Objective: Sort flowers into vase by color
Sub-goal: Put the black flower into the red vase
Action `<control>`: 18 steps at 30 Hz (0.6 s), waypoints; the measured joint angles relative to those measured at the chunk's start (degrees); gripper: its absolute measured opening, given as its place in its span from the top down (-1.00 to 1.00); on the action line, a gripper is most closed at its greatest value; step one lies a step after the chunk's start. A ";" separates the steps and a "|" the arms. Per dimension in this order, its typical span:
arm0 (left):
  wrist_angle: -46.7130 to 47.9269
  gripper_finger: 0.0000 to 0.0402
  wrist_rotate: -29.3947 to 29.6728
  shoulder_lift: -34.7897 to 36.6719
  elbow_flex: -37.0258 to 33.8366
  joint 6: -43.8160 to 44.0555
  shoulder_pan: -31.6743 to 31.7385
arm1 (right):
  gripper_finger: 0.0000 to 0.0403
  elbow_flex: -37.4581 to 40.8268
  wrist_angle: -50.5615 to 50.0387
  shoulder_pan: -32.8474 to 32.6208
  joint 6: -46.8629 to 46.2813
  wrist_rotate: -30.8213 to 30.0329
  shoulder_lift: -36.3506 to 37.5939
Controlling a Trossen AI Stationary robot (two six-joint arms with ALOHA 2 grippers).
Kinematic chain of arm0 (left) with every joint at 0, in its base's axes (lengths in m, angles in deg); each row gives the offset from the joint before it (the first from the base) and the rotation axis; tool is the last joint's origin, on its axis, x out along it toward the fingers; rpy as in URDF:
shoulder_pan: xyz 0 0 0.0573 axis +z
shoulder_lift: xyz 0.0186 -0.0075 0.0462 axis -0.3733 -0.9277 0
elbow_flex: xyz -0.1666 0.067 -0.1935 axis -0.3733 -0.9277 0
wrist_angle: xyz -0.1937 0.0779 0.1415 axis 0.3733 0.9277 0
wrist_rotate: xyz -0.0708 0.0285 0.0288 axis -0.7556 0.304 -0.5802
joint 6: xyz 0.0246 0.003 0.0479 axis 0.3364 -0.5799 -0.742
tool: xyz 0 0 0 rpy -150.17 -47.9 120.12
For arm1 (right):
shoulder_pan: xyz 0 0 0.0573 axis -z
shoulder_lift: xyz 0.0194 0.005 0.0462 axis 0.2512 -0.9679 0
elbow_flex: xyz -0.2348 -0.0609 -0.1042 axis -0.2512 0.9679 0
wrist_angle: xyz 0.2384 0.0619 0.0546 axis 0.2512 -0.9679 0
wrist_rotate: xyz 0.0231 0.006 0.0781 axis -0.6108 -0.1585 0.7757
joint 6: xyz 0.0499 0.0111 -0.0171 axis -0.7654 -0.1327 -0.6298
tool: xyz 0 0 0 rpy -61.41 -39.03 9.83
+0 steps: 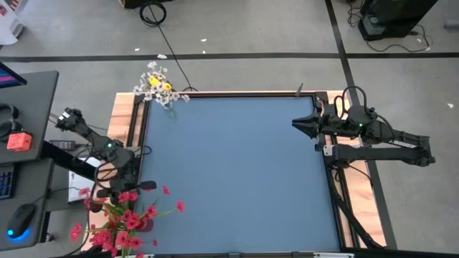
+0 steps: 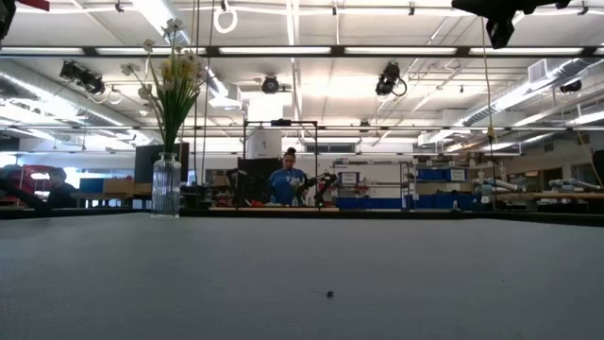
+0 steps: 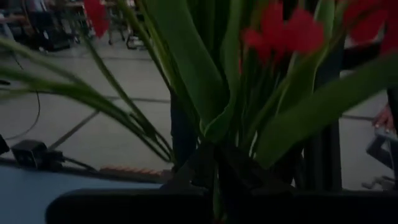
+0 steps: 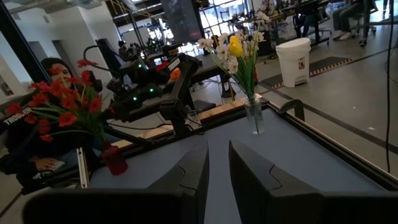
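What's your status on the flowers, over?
Left gripper shut, by the red flowers in the red vase. Right gripper parked at table edge, empty. White and yellow flowers in the clear vase. Nothing in the way.

Bare blue table (image 1: 237, 172) ahead of right gripper's fingertips (image 4: 202, 163); blocked only at far corners by clear vase (image 4: 254, 117) and red vase (image 4: 114, 160).

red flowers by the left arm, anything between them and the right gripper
Nothing visible: bare blue table lies between the right gripper and the red flowers. The left gripper, shut, is right beside them.
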 joint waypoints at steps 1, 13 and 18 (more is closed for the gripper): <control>0.71 0.91 0.10 -0.05 0.00 -0.55 -0.18 | 0.64 0.00 0.01 0.00 0.01 0.00 0.00; 3.45 0.64 1.15 0.02 0.00 1.47 -0.56 | 0.64 0.00 0.00 0.01 0.00 0.00 0.00; 2.92 0.49 2.24 0.02 2.16 4.09 -0.54 | 0.64 0.00 0.00 0.00 0.02 -0.01 0.00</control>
